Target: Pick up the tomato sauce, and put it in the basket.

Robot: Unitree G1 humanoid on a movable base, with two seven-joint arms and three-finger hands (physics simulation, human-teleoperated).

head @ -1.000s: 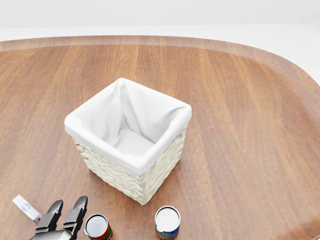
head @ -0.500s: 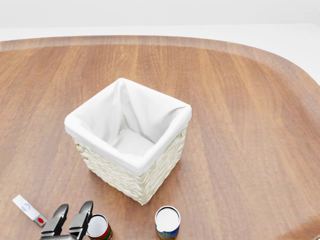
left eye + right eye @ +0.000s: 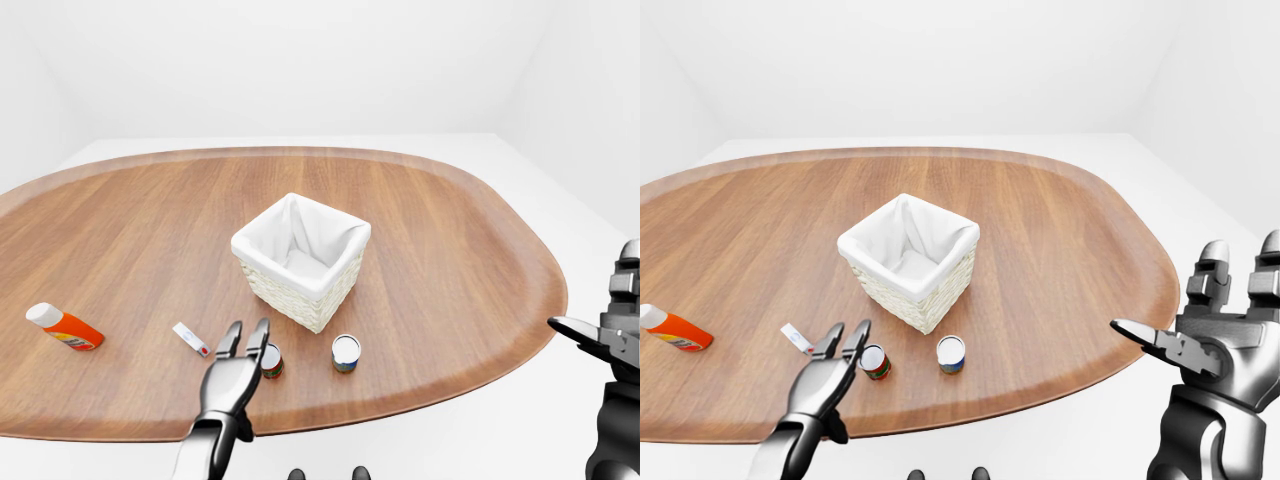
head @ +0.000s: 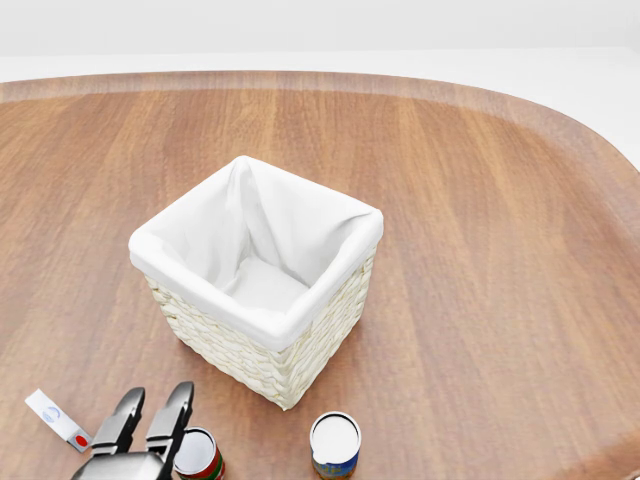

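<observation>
A small can with a red label and white lid, the tomato sauce [image 4: 196, 453], stands upright on the wooden table [image 4: 480, 200] at the bottom left of the head view. My left hand [image 4: 157, 402] hovers just left of the can and partly over it, fingers stretched out and open, holding nothing. The wicker basket [image 4: 252, 320] with a white cloth lining stands above the can, and I see nothing inside it. My right hand [image 3: 1196, 300] hangs open off the table's right edge in the right-eye view, far from the can.
A blue-labelled can [image 4: 334, 444] stands right of the red one. A small white tube [image 4: 57, 418] lies left of my left hand. An orange bottle [image 3: 62, 326] lies at the table's far left. The table edge curves just below the cans.
My left hand has slid right, closing in on the red can, and its fingers now overlap the can's left side. Nothing else has moved.
</observation>
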